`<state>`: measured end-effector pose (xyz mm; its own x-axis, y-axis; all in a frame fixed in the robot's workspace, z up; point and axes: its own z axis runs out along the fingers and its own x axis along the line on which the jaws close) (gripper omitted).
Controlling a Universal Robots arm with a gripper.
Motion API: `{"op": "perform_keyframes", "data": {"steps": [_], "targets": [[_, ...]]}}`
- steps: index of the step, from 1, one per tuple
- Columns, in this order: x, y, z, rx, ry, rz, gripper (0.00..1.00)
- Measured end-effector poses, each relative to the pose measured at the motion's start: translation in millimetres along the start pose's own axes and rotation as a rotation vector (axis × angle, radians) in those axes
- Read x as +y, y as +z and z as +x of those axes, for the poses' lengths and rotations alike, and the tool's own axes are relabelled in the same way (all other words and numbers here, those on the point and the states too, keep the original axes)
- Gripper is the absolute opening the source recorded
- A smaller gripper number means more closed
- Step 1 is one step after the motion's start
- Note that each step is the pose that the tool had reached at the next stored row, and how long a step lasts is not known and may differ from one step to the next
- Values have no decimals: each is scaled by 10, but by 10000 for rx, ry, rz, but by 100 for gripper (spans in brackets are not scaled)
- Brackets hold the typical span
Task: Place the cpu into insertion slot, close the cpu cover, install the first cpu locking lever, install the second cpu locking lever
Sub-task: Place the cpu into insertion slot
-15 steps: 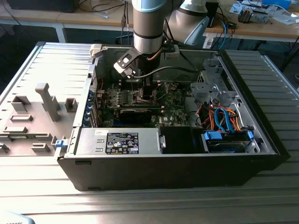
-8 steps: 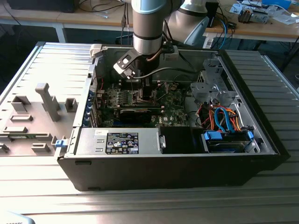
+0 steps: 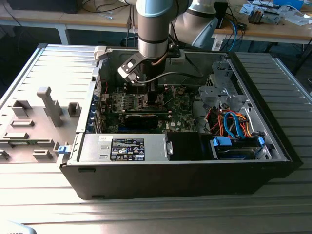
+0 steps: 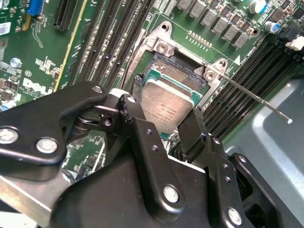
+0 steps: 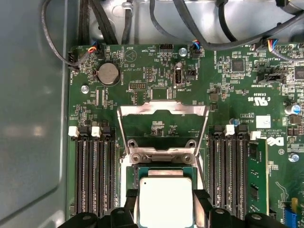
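The end effector [image 4: 164,102] was pinching the chip [image 4: 171,111], one of its two fingers [image 4: 129,105] against each opposite edge, which kept the silvery top level and square to the socket [image 4: 176,66] directly beneath. In both wrist views the chip lay at the socket's mouth; whether it had seated was unclear. The cover [image 5: 163,113] stood flipped back on its hinge, away from the recess, so the way down was free. One thin lever [image 4: 251,99] angled outward over the board, released for the same reason. Counted: one chip, one socket, one cover, one lever clearly seen, and two banks of memory slots [image 5: 95,171] flanking the socket on the green circuit board [image 5: 142,80]. All this lay inside one open computer case [image 3: 146,180] on the ridged worktop [image 3: 146,214].
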<state>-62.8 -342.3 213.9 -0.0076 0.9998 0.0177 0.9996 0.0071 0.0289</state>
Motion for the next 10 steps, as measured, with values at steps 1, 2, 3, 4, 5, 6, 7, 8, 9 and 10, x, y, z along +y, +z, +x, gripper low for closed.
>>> {"op": "perform_keyframes", "data": {"steps": [1, 2, 3, 4, 5, 6, 7, 8, 9, 10], "targets": [[-7, 7, 5, -1, 1, 0, 54], [-11, 15, 8, -2, 3, 0, 54], [-14, 25, 13, -1, 9, 1, 54], [-15, 36, 18, -1, 19, -1, 54], [-17, 56, 28, -2, 40, -1, 54], [-26, 71, 36, -4, 49, 0, 54], [-35, 81, 39, -4, 54, 0, 54], [-40, 90, 40, -3, 58, 0, 54], [-42, 98, 41, -5, 61, 0, 54], [-42, 107, 40, -6, 69, -1, 54]]}}
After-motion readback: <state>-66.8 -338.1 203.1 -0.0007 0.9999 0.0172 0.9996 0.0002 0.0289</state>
